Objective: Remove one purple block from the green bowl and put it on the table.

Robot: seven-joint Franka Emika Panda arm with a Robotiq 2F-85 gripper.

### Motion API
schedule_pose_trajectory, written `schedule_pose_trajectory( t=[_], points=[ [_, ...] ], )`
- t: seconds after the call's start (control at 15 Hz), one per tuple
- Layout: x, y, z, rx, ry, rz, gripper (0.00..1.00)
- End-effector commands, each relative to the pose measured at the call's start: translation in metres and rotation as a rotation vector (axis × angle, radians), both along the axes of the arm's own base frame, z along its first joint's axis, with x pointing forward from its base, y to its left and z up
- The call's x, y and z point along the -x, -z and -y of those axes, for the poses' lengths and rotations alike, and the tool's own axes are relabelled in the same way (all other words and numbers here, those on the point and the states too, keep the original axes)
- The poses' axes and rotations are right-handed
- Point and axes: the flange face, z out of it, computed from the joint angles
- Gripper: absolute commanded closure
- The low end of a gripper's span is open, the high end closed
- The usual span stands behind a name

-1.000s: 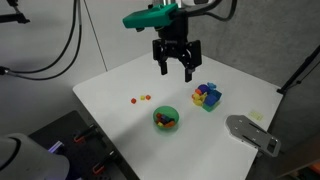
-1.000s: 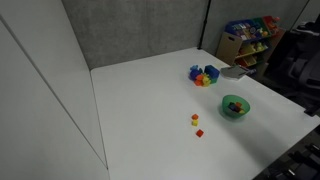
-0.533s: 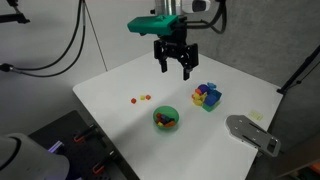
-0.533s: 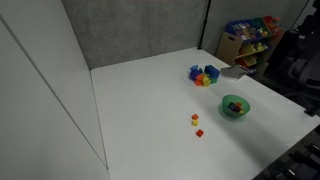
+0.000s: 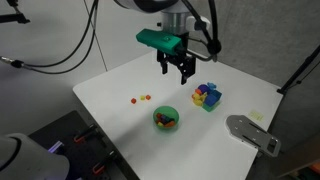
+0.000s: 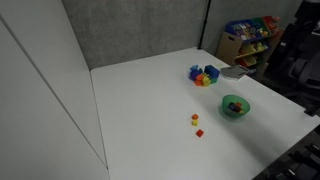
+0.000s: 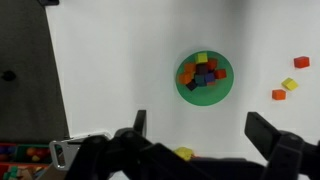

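Your pincer (image 5: pixel 177 74) hangs well above the worktop (image 5: pixel 110 92), fingers spread apart, nothing between them. In the wrist view the two fingers (image 7: pixel 138 124) come in at the bottom edge, wide apart, with bare white worktop (image 7: pixel 120 60) in the gap. The arm shows dark at the upper right edge of the exterior view with the grey back wall.

The bowl (image 5: pixel 158 124) sits on the worktop near the front edge, below the pincer and apart from it. In the wrist view the bowl (image 7: pixel 184 92) lies ahead of the fingers, roughly centred between them. It holds a heap of small blocks (image 7: pixel 203 73): orange, red, one yellow-green, and dark purple-looking ones in the middle. No block is lifted out.

In an exterior view the bowl (image 6: pixel 226 110) stands near the worktop's (image 6: pixel 150 100) far side edge.

A blue-and-yellow cluster (image 5: pixel 207 96) stands near the bowl, not touching it. A few loose bits (image 5: pixel 138 99) lie well apart from the bowl on the open worktop; the wrist view shows three (image 7: pixel 290 84). A grey piece (image 5: pixel 253 134) juts off one corner.
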Motion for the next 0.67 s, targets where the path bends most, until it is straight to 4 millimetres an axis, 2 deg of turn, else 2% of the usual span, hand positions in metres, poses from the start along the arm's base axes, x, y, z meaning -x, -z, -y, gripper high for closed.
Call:
schedule_pose_trajectory(
  t=[0.0, 0.6],
  points=[
    [-0.010, 0.032, 0.001, -0.051, -0.038, -0.020, 0.00],
    [-0.031, 0.160, -0.014, -0.095, -0.133, -0.096, 0.00]
  ],
)
